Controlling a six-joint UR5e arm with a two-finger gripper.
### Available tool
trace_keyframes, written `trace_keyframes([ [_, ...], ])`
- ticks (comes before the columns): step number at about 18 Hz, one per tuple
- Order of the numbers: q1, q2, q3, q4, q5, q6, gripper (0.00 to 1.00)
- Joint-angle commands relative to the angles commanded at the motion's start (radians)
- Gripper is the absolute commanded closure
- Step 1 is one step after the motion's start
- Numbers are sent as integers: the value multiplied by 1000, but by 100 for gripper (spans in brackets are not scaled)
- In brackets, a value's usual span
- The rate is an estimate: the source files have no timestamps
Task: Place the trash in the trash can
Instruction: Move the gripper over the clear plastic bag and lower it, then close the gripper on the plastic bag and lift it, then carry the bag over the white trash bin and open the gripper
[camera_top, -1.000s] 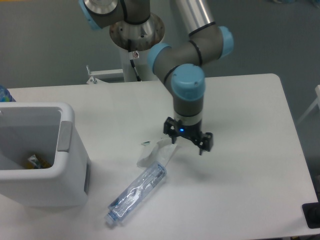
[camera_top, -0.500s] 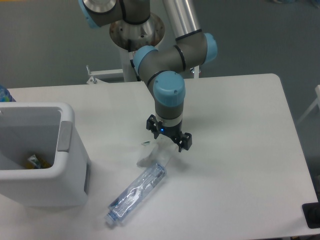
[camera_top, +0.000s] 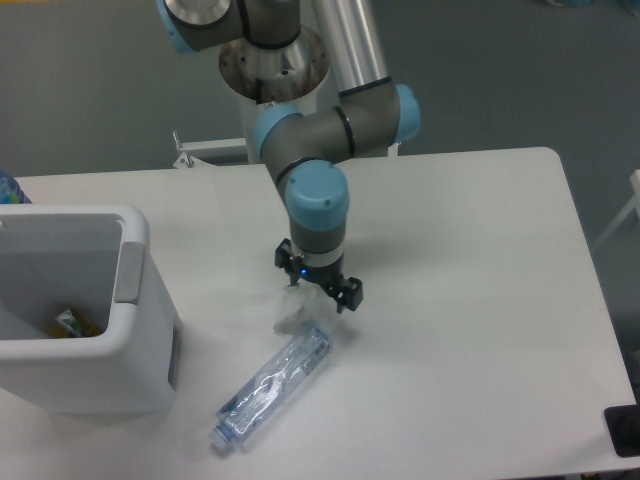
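Observation:
A crumpled whitish plastic wrapper (camera_top: 298, 312) lies on the white table, partly hidden under my gripper (camera_top: 317, 283). The gripper hangs right over it, fingers spread open, one fingertip at the wrapper's upper left and the other at its right. Just below it a crushed clear bluish bottle (camera_top: 274, 386) lies diagonally, cap end toward the front left. The white trash can (camera_top: 75, 310) stands at the left edge, with a colourful scrap inside it.
The arm's base column (camera_top: 272, 70) rises behind the table's far edge. A dark object (camera_top: 624, 430) sits at the front right corner. A blue item (camera_top: 8, 188) peeks in at the far left.
The gripper has moved left across the table, from right of the wrapper to directly over it. Wrapper and bottle have stayed in place.

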Motion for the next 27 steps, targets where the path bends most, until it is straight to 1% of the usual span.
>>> trace_keyframes([
  [1, -2, 2, -5, 0, -3, 0, 100],
  [6, 12, 31, 3, -26, -11, 15, 100],
  [7, 18, 37, 2, -44, -18, 17, 100],
  [9, 38, 90, -9, -106, -64, 47, 100],
  [10, 52, 107, -9, -133, -86, 72, 100],
  [13, 66, 170, 6, -208, -119, 90, 100],
  [15, 72, 202, 46, -262, -158, 90, 100],
  [18, 90, 274, 124, -353, -248, 87, 100],
  [20, 112, 314, 194, -414, -313, 77, 100],
  [22, 127, 336, 273, -478, -357, 69, 100],
  [23, 127, 342, 306, -497, -374, 48, 100],
  [24, 126, 351, 337, -503, -391, 16, 100],
  [27, 118, 360, 402, -503, -460, -75, 100],
])
